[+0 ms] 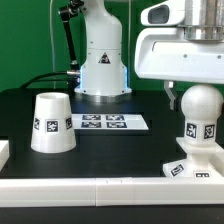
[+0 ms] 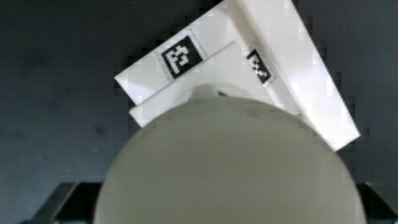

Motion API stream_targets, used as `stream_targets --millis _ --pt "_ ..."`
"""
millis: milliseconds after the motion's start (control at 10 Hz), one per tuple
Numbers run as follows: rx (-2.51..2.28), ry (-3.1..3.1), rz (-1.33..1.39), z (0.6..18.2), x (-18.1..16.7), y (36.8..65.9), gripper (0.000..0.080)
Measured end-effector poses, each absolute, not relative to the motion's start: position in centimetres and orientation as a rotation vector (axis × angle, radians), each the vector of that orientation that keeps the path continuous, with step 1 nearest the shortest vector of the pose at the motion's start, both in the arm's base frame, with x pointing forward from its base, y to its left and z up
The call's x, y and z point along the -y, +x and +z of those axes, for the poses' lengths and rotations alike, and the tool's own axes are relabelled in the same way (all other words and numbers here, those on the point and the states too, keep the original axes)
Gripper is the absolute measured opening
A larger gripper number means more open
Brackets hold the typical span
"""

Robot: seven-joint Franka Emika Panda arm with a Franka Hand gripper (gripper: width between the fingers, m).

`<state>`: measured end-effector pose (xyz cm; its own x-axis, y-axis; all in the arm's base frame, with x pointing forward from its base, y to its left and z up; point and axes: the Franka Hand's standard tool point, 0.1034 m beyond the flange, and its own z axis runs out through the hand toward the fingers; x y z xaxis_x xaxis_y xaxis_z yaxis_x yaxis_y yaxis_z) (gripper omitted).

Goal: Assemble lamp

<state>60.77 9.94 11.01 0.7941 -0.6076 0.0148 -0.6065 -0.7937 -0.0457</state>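
Nearest in exterior view, we see white rail along front edge of black bench. Behind it, on exterior view's right, stepped base with bulb standing upright on it. Claw sits just above bulb, beside its top; we cannot tell whether open or closed. Wrist view: bulb fills foreground, base beyond. Shade stands on exterior view's left, well apart. Farther back, marker board, then arm's pedestal.

Glossy white arm, black cable, triangular base marking
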Motion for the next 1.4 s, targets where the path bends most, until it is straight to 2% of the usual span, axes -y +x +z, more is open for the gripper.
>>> stream_targets --millis 300,700,1400 --pt "-1.449 -2.71 -0.016 11.03 -9.95 60.46 0.0579" --pt "-1.825 -2.425 0.01 10.94 -10.1 60.53 0.0579" --pt "-2.082 -2.151 0.083 11.04 -10.91 60.57 0.0579"
